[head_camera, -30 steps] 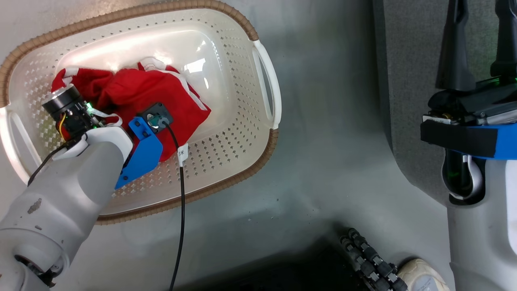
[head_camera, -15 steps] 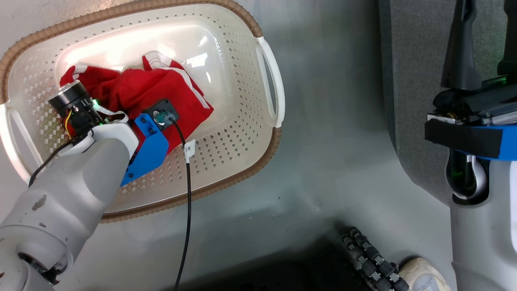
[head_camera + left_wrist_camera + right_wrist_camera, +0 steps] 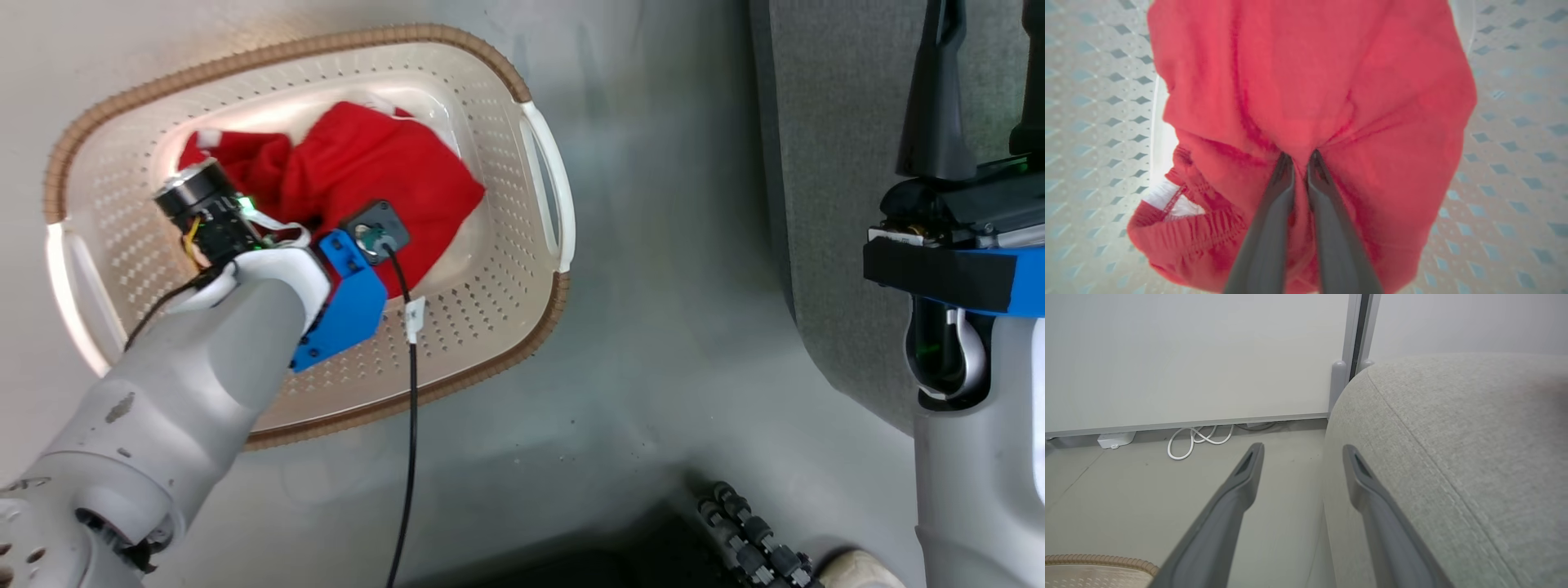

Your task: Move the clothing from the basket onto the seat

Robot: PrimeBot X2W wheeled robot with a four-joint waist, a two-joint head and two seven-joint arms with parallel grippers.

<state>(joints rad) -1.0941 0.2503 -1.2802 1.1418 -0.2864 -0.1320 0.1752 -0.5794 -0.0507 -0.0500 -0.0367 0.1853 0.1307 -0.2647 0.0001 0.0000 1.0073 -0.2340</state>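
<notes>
Left gripper [image 3: 1300, 157] is clamped on the clothing [image 3: 367, 175], a red fold pinched between near-touching fingers. In the last second the fabric has bunched up and lifted off the basket [image 3: 482, 286] floor. It now hangs from the fingers, still above the basket. Can't tell if both garments are caught. Grasp looks good, so the carry to the seat [image 3: 833, 163] is next. Right gripper [image 3: 1302, 449] is spread wide and empty at the seat edge.

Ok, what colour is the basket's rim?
Brown, with a woven look: the rim runs around the cream perforated basket. The head view shows it best.
</notes>
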